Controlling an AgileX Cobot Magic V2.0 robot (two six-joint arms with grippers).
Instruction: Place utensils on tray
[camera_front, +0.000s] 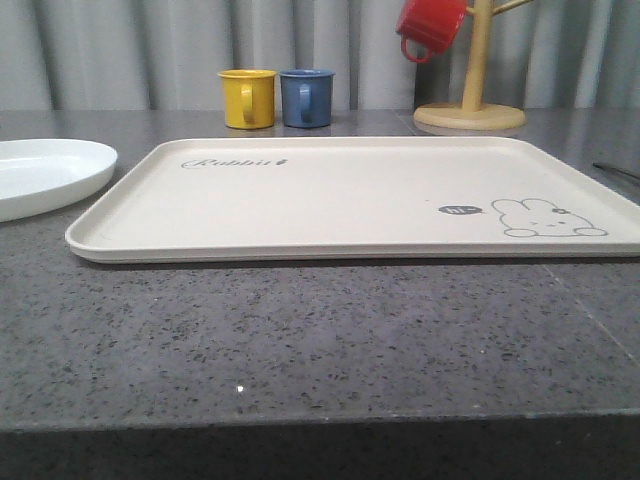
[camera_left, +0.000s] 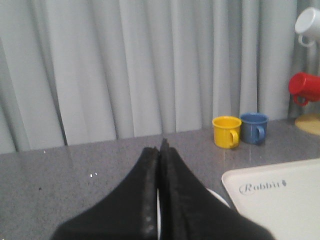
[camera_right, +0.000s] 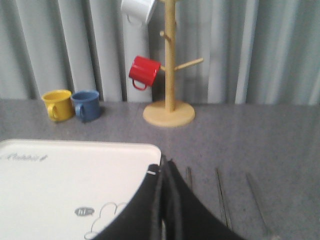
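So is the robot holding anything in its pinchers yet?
No. The left gripper and right gripper are both pressed shut with nothing between their fingers. The utensils lie on the table beside the tray.

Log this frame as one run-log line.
tray: bare | plate: on table, left of tray | utensils: on table, right of tray | left pincer: shut, empty | right pincer: shut, empty

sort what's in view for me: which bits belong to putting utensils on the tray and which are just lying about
Belongs to the job:
- large cream rectangular plastic tray
- round shallow white plate, left of the tray
- slim silver metal utensils, on the table right of the tray

Just lying about:
- yellow mug
- blue mug
- red mug on the wooden mug tree
- white mug, also hung there
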